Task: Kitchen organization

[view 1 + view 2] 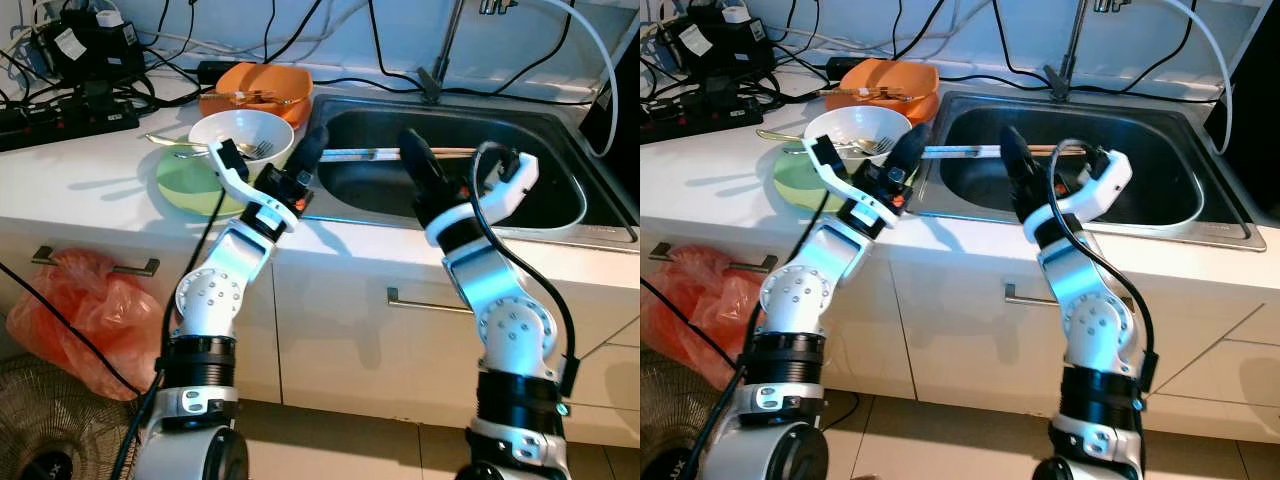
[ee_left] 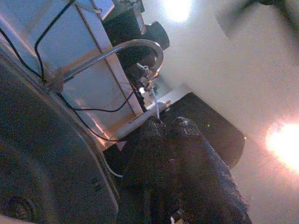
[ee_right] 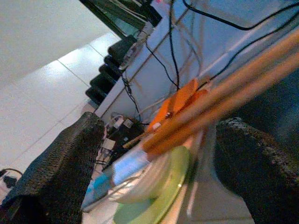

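I see the chopsticks (image 1: 400,153) lying crosswise at frame centre, between my spread right gripper (image 3: 154,154) fingers; left gripper (image 2: 175,154) pressed together.

Glossy steel sink (image 1: 560,215), seemingly wooden chopsticks (image 3: 224,100).

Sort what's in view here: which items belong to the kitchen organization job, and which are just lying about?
Job items:
chopsticks held up over the sink
white bowl holding a fork
green plate beneath the bowl
orange dish
left gripper, right gripper

Lying about:
power strip
cables
red plastic bag
fan
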Motion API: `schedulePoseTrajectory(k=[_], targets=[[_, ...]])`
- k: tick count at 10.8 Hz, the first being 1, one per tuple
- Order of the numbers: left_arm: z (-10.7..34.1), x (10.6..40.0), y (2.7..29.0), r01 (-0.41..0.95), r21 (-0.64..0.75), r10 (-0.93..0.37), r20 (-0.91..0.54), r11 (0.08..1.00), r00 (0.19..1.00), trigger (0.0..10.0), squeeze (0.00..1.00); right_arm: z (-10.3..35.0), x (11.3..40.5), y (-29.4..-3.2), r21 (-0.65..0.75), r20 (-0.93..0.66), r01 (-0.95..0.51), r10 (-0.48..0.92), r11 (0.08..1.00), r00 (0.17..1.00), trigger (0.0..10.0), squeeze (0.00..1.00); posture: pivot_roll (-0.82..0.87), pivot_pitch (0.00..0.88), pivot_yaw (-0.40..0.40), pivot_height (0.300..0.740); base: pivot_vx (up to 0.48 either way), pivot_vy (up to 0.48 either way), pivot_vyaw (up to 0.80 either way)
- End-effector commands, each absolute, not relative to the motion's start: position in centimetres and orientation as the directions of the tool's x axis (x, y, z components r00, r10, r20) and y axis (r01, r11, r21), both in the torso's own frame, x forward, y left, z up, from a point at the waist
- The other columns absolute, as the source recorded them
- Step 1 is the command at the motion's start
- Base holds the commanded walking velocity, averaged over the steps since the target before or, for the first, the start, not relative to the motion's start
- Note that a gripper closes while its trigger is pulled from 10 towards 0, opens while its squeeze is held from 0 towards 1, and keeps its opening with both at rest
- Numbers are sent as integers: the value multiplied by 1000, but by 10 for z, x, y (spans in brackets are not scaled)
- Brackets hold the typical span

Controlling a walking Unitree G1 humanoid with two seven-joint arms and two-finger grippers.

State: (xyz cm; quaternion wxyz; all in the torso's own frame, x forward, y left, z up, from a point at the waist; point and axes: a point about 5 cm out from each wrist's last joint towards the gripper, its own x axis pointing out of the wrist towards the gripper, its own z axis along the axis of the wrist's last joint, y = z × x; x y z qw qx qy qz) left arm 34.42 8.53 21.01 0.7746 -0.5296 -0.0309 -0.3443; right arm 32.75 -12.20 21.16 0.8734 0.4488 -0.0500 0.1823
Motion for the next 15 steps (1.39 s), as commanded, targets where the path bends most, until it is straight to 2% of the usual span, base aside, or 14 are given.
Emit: schedulePoseTrajectory(k=[1, 2, 3, 4, 10, 11, 15], targets=[[211, 342, 81, 560, -811, -514, 412, 169, 752, 0, 0, 213, 331, -121, 783, 251, -351, 255, 514, 934, 10000, 0, 38, 5, -16, 740, 0, 0, 0], [212, 340, 78, 562, -813, -528, 415, 149, 741, 0, 0, 213, 332, -119, 794, 249, -348, 254, 498, 934, 10000, 0, 38, 5, -16, 740, 0, 0, 0], [211, 338, 75, 565, -813, -545, 414, 138, 729, 0, 0, 214, 333, -115, 802, 256, -353, 256, 482, 932, 3882, 0, 38, 2, -13, 740, 0, 0, 0], [209, 337, 74, 564, -813, -549, 409, 143, 729, 0, 0, 216, 334, -113, 806, 265, -357, 252, 472, 931, 0, 0, 40, 3, -14, 740, 0, 0, 0], [206, 341, 83, 540, -823, -516, 390, 177, 763, 0, 0, 222, 337, -118, 817, 275, -340, 204, 465, 940, 0, 0, 35, 8, -17, 740, 0, 0, 0], [204, 342, 83, 529, -818, -508, 365, 225, 780, 0, 0, 222, 336, -120, 821, 269, -331, 195, 465, 943, 0, 0, 32, 8, -18, 740, 0, 0, 0], [193, 343, 79, 498, -811, -513, 301, 307, 804, 0, 0, 225, 337, -122, 822, 272, -325, 180, 467, 946, 0, 0, 30, 7, -21, 740, 0, 0, 0]])
